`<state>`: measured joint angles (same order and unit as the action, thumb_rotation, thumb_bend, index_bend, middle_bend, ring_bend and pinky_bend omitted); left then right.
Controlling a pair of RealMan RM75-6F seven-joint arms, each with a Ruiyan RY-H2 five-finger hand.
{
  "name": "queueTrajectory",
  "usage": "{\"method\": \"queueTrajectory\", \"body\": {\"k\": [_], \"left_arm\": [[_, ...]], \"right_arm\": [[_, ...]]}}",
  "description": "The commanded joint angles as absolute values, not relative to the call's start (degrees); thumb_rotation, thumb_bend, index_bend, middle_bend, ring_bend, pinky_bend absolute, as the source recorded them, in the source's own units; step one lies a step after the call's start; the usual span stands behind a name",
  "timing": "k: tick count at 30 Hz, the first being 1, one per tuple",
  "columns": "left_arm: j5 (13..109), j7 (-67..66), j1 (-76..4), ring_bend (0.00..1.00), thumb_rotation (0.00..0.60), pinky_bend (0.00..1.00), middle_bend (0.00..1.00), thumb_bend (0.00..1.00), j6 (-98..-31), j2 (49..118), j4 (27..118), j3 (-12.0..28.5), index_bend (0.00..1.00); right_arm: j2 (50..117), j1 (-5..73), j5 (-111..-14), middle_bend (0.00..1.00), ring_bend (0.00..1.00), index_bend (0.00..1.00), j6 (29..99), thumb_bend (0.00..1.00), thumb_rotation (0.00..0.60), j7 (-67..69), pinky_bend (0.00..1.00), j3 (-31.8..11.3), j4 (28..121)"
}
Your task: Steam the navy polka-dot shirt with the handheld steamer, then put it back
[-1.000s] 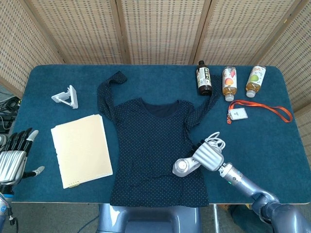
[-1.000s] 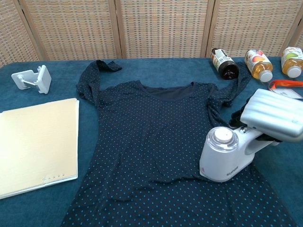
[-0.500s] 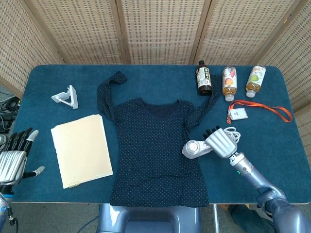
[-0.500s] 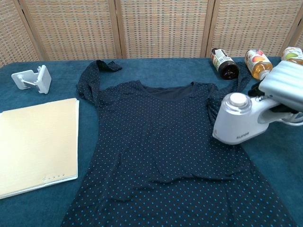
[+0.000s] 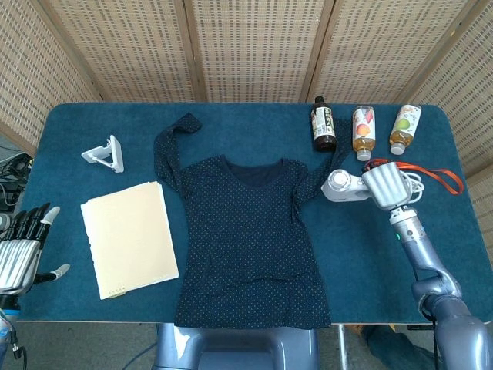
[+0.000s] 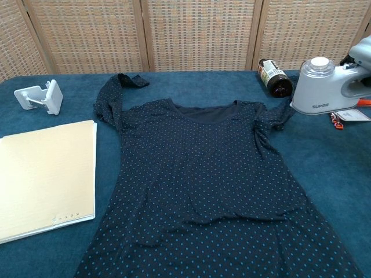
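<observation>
The navy polka-dot shirt (image 5: 246,231) (image 6: 203,191) lies flat in the middle of the blue table, neck toward the far side. My right hand (image 5: 387,186) (image 6: 363,55) grips the handle of the white handheld steamer (image 5: 343,186) (image 6: 322,87). The steamer hangs just past the shirt's right sleeve, over the table near the bottles, off the shirt's body. Its white cord (image 5: 416,183) trails behind the hand. My left hand (image 5: 21,250) hangs off the table's left edge with its fingers apart and nothing in it.
A dark bottle (image 5: 323,123) (image 6: 273,76) and two juice bottles (image 5: 363,132), (image 5: 404,127) lie at the back right. An orange lanyard with a badge (image 5: 420,171) lies beside them. A cream folder (image 5: 129,237) and a white stand (image 5: 106,153) occupy the left.
My right hand has carried the steamer off the shirt's lower right, up and back toward the right, to beside the bottles. The left hand has stayed still.
</observation>
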<state>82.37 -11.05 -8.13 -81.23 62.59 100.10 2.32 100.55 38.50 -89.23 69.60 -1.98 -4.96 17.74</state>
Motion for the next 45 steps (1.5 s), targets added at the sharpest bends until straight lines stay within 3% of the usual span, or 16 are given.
{"method": "queueTrajectory", "body": {"k": [1, 5, 8, 11, 13, 16, 18, 20, 21, 24, 36, 45], "left_arm": [[82.2, -11.2, -8.2, 0.0, 0.6, 0.0, 0.0, 0.0, -81.0, 62.7, 100.1, 2.3, 0.0], [81.8, -11.2, -8.2, 0.0, 0.6, 0.0, 0.0, 0.0, -81.0, 62.7, 100.1, 2.5, 0.0], [81.4, -11.2, -8.2, 0.0, 0.6, 0.0, 0.0, 0.0, -80.8, 62.8, 99.9, 2.6, 0.0], [81.0, -11.2, -8.4, 0.0, 0.6, 0.0, 0.0, 0.0, -80.3, 62.8, 99.7, 2.6, 0.0], [80.9, -11.3, -8.5, 0.0, 0.6, 0.0, 0.0, 0.0, -80.2, 62.9, 99.7, 2.7, 0.0], [80.7, -11.5, -8.6, 0.0, 0.6, 0.0, 0.0, 0.0, -80.0, 62.9, 99.8, 2.8, 0.0], [80.7, -11.5, -8.7, 0.0, 0.6, 0.0, 0.0, 0.0, -79.8, 63.0, 99.8, 2.7, 0.0], [80.7, -11.4, -8.7, 0.0, 0.6, 0.0, 0.0, 0.0, -79.8, 62.9, 99.8, 2.7, 0.0], [80.7, -11.4, -8.7, 0.0, 0.6, 0.0, 0.0, 0.0, -79.8, 62.9, 99.8, 2.7, 0.0], [81.2, -11.1, -8.6, 0.0, 0.6, 0.0, 0.0, 0.0, -80.1, 62.8, 99.9, 2.5, 0.0], [83.9, -9.7, -7.9, 0.0, 0.6, 0.0, 0.0, 0.0, -81.7, 61.9, 100.8, 1.7, 0.0], [87.9, -6.7, -6.6, 0.0, 0.6, 0.0, 0.0, 0.0, -84.1, 60.8, 100.8, 0.3, 0.0]], "right_arm": [[101.7, 39.6, -88.7, 0.73, 0.82, 0.91, 66.3, 1.0, 0.6, -3.3, 1.0, -4.8, 15.2], [103.4, 40.1, -87.9, 0.69, 0.8, 0.88, 62.1, 0.96, 0.6, -3.3, 1.0, -4.9, 12.8], [104.4, 40.1, -87.6, 0.62, 0.77, 0.79, 60.1, 0.76, 0.6, -2.3, 0.96, -4.7, 11.3], [105.1, 39.9, -87.2, 0.51, 0.7, 0.63, 58.3, 0.5, 0.6, -2.6, 0.86, -4.7, 10.0], [105.6, 39.9, -86.6, 0.46, 0.68, 0.52, 56.9, 0.41, 0.6, -3.0, 0.8, -5.1, 9.4], [105.8, 39.9, -86.3, 0.33, 0.6, 0.3, 56.3, 0.24, 0.6, -2.8, 0.65, -5.1, 9.3], [105.8, 39.9, -86.1, 0.15, 0.4, 0.11, 55.9, 0.09, 0.6, -2.8, 0.41, -5.2, 9.2], [105.8, 39.9, -85.6, 0.03, 0.2, 0.02, 55.2, 0.02, 0.6, -2.7, 0.21, -5.6, 9.3], [105.8, 39.9, -85.2, 0.01, 0.1, 0.0, 54.8, 0.0, 0.6, -3.0, 0.13, -5.9, 9.4], [105.6, 39.6, -84.2, 0.0, 0.0, 0.0, 54.6, 0.0, 0.6, -3.6, 0.05, -6.6, 10.4], [100.4, 34.8, -84.0, 0.0, 0.0, 0.0, 63.5, 0.0, 0.6, -3.1, 0.0, -6.6, 18.7], [89.2, 28.1, -85.5, 0.0, 0.0, 0.0, 72.3, 0.0, 0.6, -7.0, 0.0, -4.6, 38.2]]}}
